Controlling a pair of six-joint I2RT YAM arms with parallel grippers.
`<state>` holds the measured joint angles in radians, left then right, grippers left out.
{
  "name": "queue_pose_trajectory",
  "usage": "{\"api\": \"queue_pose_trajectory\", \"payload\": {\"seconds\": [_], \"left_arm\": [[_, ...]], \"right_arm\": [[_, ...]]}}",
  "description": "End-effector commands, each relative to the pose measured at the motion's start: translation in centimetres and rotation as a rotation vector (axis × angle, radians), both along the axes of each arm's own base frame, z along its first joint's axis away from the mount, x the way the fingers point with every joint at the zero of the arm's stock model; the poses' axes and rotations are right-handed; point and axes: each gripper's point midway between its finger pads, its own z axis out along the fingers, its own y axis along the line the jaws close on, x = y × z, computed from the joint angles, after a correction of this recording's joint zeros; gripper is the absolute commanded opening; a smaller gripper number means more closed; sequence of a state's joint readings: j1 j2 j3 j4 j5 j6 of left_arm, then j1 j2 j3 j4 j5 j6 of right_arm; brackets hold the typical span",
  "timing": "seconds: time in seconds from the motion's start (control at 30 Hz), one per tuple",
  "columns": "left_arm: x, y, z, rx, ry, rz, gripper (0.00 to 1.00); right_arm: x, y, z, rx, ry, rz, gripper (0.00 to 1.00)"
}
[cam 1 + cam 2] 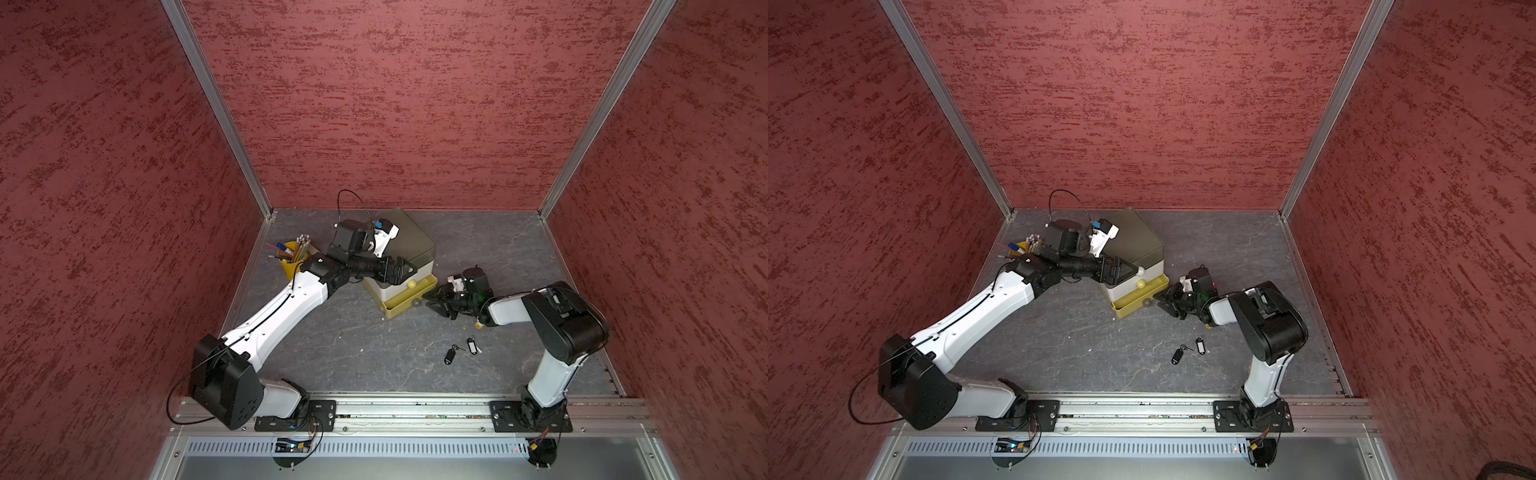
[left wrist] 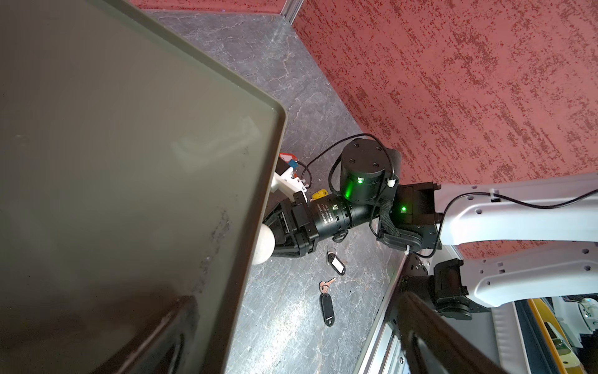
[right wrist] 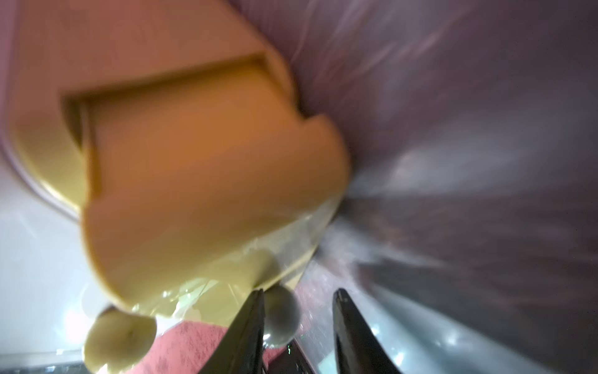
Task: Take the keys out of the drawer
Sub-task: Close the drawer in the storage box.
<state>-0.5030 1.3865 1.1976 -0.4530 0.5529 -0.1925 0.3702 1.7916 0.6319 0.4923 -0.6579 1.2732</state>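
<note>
**Two black-tagged keys [image 1: 449, 356] out; right gripper [image 1: 428, 302] at the bottom knob**

The drawer cabinet [image 1: 415, 237] has its bottom yellow drawer [image 1: 392, 311] standing open. The right gripper is at that drawer's front with its fingers [image 3: 249, 327] parted around the grey knob [image 3: 281, 315]. One finger touches the knob and the other stands clear, so nothing is clamped.

The left gripper [image 1: 409, 269] lies over the cabinet's top front edge, near the white knob [image 1: 1142, 271]. Its fingers [image 2: 168, 327] look spread wide, apparently holding nothing, though that view is cramped.

The two keys lie just beside each other on the table [image 1: 353, 340], well in front of the cabinet. The open drawer's inside looks empty.
</note>
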Motion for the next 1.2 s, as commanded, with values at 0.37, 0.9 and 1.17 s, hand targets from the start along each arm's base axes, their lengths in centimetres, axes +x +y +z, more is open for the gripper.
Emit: {"api": "queue_pose_trajectory", "payload": {"seconds": [0.37,0.9,1.17], "left_arm": [[-0.3,0.6,-1.3,0.018,0.044,0.012,1.0],[-0.1,0.6,-1.4,0.031,0.043,0.014,1.0],[-0.2,0.7,-1.4,0.038,0.042,0.01,1.0]], "right_arm": [[1.4,-1.3,-0.5,-0.027,-0.037,-0.104,0.4],[3.8,-0.3,-0.6,0.017,-0.038,-0.123,0.4],[4.2,0.0,-1.0,0.036,-0.029,-0.134,0.39]]}}
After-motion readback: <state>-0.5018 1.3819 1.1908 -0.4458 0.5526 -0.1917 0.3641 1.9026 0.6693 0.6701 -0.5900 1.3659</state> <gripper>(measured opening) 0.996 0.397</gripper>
